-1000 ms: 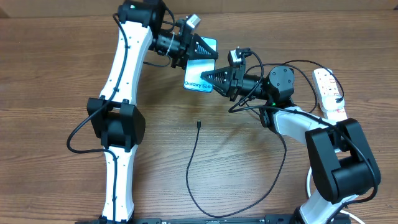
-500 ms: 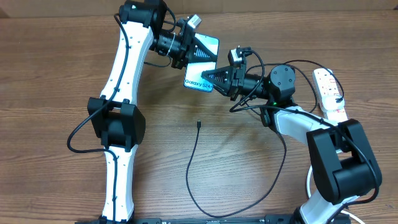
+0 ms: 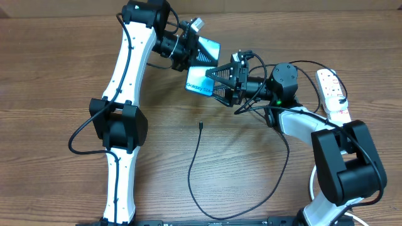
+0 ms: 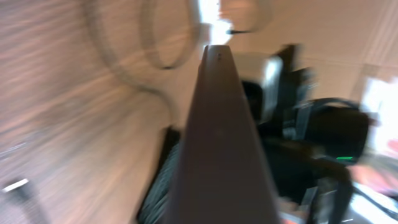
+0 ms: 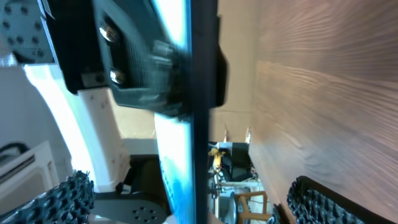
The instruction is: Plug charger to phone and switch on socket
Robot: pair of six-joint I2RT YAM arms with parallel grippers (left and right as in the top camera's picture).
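Hanging tilted above the table [image 3: 50,75] at the far middle, the phone [image 3: 198,82] is pinched at its upper end by the left gripper [image 3: 196,53]. The right gripper [image 3: 217,80] straddles its lower end, fingers [image 5: 314,199] spread wide, clear of it. The charger [image 3: 193,169] lies loose below; the socket [image 3: 333,94] sits far right.

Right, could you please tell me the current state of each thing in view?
phone: screen lit, held above the table, no cable in it.
charger: lying loose on the table, connector unplugged.
socket: switch position too small to tell.
left gripper: shut on the phone.
right gripper: open, fingers either side of the phone.
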